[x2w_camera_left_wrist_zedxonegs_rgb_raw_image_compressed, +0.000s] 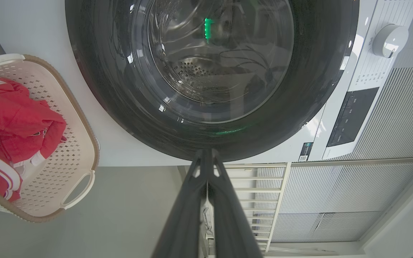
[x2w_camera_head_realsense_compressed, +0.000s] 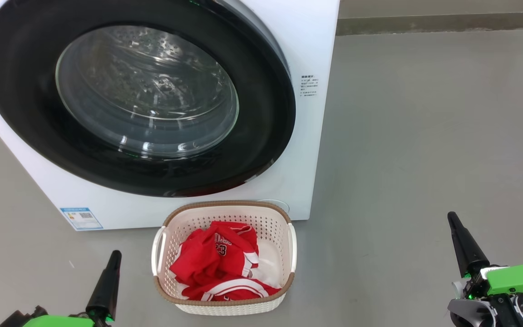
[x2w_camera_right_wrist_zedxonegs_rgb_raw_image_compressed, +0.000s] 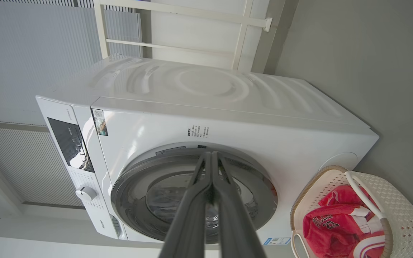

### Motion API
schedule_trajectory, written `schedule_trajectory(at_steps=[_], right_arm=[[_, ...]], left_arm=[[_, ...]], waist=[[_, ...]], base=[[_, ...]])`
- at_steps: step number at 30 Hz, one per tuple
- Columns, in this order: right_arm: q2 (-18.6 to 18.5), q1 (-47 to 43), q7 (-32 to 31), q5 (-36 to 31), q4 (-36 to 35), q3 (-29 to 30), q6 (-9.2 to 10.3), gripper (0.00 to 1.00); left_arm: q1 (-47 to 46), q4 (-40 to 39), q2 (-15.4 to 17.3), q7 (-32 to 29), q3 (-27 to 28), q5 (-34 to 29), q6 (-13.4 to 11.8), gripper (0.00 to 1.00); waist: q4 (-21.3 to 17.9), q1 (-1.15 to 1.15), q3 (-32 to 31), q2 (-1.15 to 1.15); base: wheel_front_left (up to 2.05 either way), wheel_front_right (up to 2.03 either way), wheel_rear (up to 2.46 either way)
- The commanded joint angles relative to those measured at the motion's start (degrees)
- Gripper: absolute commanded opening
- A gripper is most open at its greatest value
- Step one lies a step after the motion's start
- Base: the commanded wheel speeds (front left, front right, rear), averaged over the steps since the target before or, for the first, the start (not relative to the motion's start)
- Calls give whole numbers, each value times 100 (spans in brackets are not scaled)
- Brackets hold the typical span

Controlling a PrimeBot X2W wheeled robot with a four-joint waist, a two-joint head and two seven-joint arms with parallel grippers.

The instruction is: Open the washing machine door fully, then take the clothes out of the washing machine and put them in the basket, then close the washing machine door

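Since the door [x2w_camera_head_realsense_compressed: 25, 113] looks pressed flat against the washer [x2w_camera_head_realsense_compressed: 316, 45], little seems left to spoil. Yet a latch that has not truly caught would let it swing loose, and nothing shows whether it clicked. A sweep of the left hand [x2w_camera_head_realsense_compressed: 114, 256] toward its right could also clip the basket [x2w_camera_head_realsense_compressed: 225, 206], which sits on the floor [x2w_camera_head_realsense_compressed: 425, 136] just ahead and to that side, and tip out the clothes [x2w_camera_head_realsense_compressed: 216, 259] heaped inside. Both hands hang well above the floor, fingers [x2w_camera_left_wrist_zedxonegs_rgb_raw_image_compressed: 188, 215] pointing forward at the washer. The left hand's fingers are pressed together on nothing, and so are those of the right hand [x2w_camera_head_realsense_compressed: 452, 219], well apart on the basket's other side. Farther ahead of the left hand, the door covers the washer front, the drum [x2w_camera_left_wrist_zedxonegs_rgb_raw_image_compressed: 199, 71] looking empty.
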State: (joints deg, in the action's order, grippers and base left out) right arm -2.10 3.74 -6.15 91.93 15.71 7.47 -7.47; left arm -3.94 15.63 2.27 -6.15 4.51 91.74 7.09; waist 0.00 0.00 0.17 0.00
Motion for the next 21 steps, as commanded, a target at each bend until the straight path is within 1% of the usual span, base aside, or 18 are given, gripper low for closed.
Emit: schedule_trajectory(at_steps=[1,21], right_arm=[[-84,244,-32,26,-168,-97,-2,0],[-82,244,-34,24,-168,-95,-2,0]], left_arm=[[-225,-160,61,-36,204,40,40,0],[-225,-160,61,-36,203,41,40,0]], waist=[[0,0,0,0],[0,0,0,0]], base=[[0,0,0],[0,0,0]])
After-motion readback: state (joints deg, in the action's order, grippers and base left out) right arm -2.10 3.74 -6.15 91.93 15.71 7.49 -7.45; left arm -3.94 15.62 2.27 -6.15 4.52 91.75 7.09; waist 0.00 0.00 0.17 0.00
